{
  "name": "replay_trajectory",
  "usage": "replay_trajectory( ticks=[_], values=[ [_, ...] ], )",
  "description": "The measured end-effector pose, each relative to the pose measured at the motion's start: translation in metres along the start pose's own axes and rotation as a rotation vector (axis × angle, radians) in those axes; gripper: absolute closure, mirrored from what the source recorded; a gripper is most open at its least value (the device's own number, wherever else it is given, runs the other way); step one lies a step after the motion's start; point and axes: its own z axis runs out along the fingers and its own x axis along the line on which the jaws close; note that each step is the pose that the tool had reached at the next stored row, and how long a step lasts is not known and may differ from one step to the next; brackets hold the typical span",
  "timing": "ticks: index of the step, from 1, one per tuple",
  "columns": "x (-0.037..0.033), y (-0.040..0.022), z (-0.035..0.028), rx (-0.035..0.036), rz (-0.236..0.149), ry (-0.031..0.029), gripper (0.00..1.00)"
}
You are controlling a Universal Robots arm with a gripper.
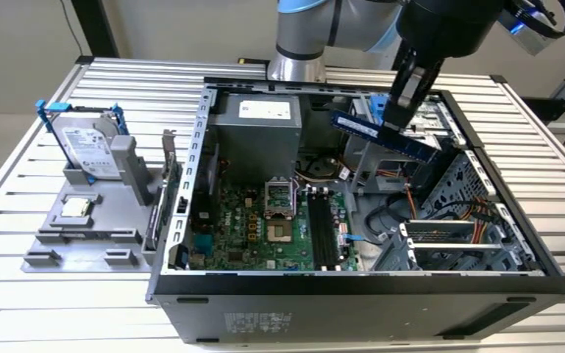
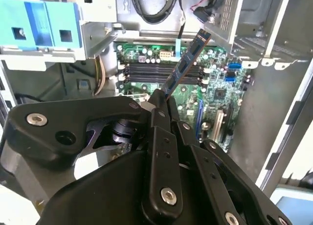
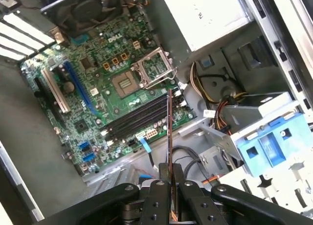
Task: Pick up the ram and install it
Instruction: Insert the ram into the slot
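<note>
A ribbed aluminium table [image 1: 67,309] stands before a pale beige wall [image 1: 18,37].

Exterior view, left: I see a grey fixture tray [image 1: 42,239] on the slatted metal table [image 1: 18,309], carrying an upright silver hard drive [image 1: 91,147] in a blue frame and, lower in the picture, a small square silver chip [image 1: 74,208]. Centre to right: an open black computer case [image 1: 361,309], with a grey power supply [image 1: 253,136] at its upper left.

Your end effector [image 1: 393,118] grips the ram [image 1: 415,148], tilted, in the air over the open computer case [image 1: 361,283] and its motherboard [image 1: 253,228]. The hard drive [image 1: 91,147] stands apart on the surface [image 1: 27,309], at the exterior view's left.
</note>
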Motion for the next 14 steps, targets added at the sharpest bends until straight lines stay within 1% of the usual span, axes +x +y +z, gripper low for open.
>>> replay_trajectory(
  ticks=[14],
  values=[
    [0.0000, 0.0000, 0.0000, 0.0054, 0.230, -0.0076, 1.00]
  ],
)
